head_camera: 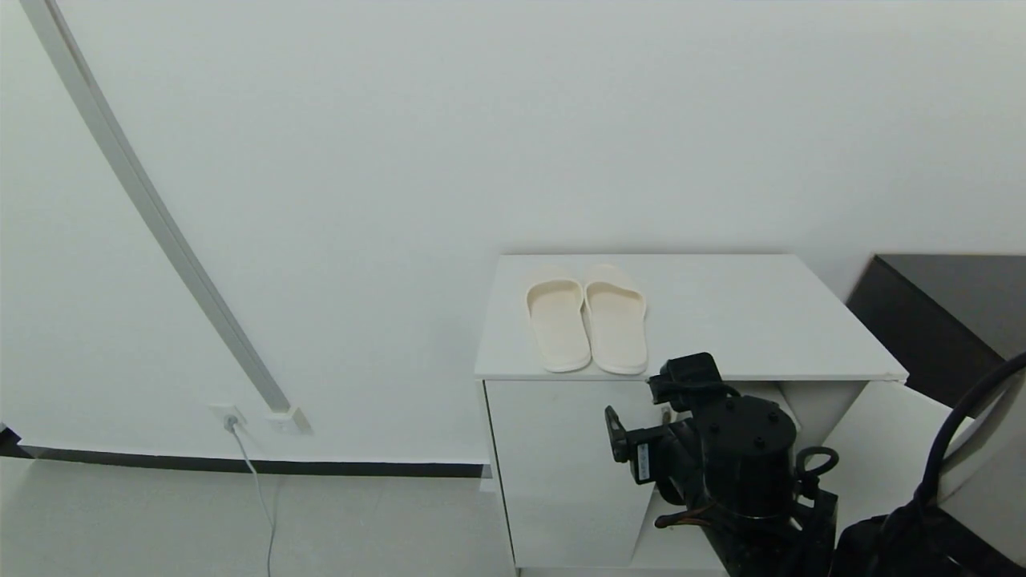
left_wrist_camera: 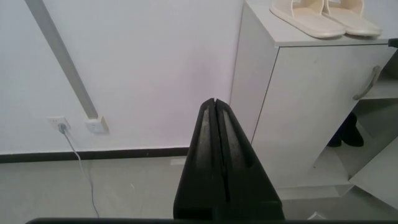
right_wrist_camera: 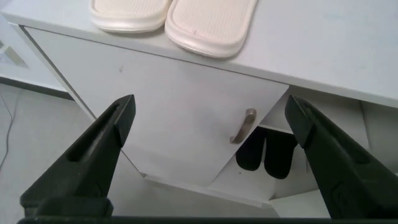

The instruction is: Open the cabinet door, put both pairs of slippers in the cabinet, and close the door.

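The cabinet had a door open with the dark slippers inside; the white slippers lay on top, yet to go in before closing. The right hand hung spread before the cabinet, the left hand pressed together.

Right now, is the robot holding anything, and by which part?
Nothing is held. The right gripper hangs near the cabinet door, jaws open and empty; the left gripper has its jaws shut on nothing.
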Tool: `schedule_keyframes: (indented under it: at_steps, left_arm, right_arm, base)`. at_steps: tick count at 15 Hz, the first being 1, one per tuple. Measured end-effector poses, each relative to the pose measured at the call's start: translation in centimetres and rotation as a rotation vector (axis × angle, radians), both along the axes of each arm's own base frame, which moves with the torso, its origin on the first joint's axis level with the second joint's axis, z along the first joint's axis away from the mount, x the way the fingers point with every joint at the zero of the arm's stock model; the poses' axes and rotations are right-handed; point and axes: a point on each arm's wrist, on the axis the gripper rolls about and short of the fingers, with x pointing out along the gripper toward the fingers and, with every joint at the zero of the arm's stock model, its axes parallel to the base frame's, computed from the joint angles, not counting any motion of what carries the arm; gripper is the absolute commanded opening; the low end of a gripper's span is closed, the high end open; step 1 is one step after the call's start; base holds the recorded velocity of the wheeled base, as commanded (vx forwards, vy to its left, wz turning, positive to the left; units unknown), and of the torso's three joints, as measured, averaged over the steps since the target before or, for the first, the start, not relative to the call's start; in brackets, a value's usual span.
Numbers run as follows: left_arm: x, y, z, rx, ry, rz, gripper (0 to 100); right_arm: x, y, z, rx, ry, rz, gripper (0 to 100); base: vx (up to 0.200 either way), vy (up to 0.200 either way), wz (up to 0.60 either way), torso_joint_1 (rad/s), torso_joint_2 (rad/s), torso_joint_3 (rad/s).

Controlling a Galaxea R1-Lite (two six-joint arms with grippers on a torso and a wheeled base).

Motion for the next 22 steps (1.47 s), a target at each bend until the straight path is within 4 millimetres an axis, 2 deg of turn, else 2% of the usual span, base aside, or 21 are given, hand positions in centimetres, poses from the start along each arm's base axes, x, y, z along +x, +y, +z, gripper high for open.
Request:
schedule_keyframes:
  at_steps: [4, 10, 13, 19, 22]
  left_arm:
    - [0.0, 0.0, 0.0, 0.001, 0.000, 0.000, 0]
    - [0.0, 0.0, 0.0, 0.000, 0.000, 0.000, 0]
    - [0.0, 0.0, 0.0, 0.001, 0.000, 0.000, 0]
    - [0.0, 0.0, 0.0, 0.001, 0.000, 0.000, 0]
    - [0.0, 0.0, 0.0, -0.004, 0.000, 0.002, 0]
  right_arm:
    - [0.6, 0.9, 0.9, 0.024, -0.018, 0.006, 100]
    - [3.1, 3.5, 3.8, 0.064, 0.082, -0.028, 100]
    - [3.1, 4.2, 4.9, 0.100, 0.088, -0.032, 100]
    - [3.4, 4.4, 4.3, 0.113, 0.101, -0.037, 100]
    - [4.2, 4.6, 3.7, 0.163, 0.081, -0.050, 100]
  base:
    - [0.000, 0.000, 0.00, 0.000, 0.00, 0.000]
    - [0.000, 0.000, 0.00, 0.000, 0.00, 0.000]
    - [0.000, 0.000, 0.00, 0.000, 0.00, 0.000]
    - [0.200, 0.000, 0.00, 0.001, 0.00, -0.002]
    - [0.000, 0.000, 0.00, 0.000, 0.00, 0.000]
